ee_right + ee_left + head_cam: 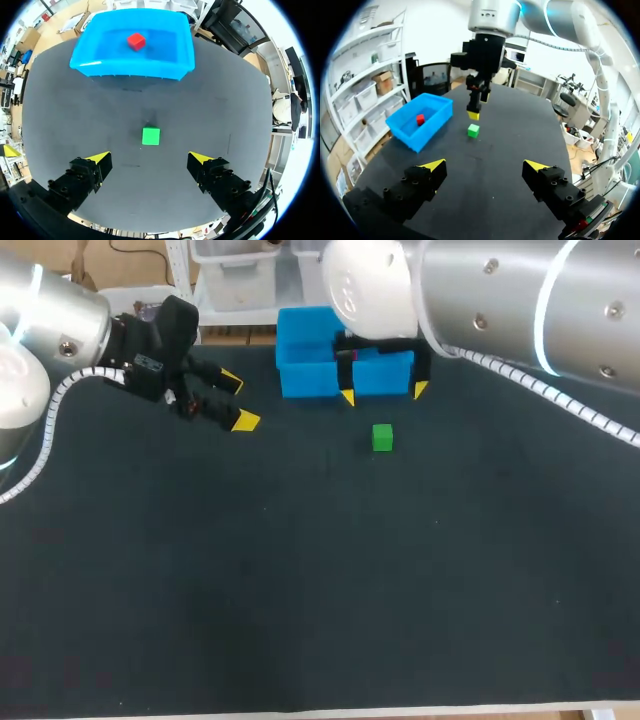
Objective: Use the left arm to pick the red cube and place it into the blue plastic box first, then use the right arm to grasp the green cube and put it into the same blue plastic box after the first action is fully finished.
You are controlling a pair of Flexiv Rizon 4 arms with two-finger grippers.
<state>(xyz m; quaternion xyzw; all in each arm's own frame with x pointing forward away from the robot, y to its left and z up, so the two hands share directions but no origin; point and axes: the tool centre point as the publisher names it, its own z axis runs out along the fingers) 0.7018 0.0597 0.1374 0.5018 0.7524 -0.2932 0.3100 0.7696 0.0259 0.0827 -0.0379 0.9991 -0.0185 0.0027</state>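
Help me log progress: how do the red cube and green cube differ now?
The red cube lies inside the box; the green cube sits on the table outside it. The green cube is just ahead of the open right gripper; the red cube is farther off. Both are small, ungripped cubes.

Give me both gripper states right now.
Left gripper: open, holding nothing.
Right gripper: open, holding nothing; green cube lies just ahead of it, untouched.
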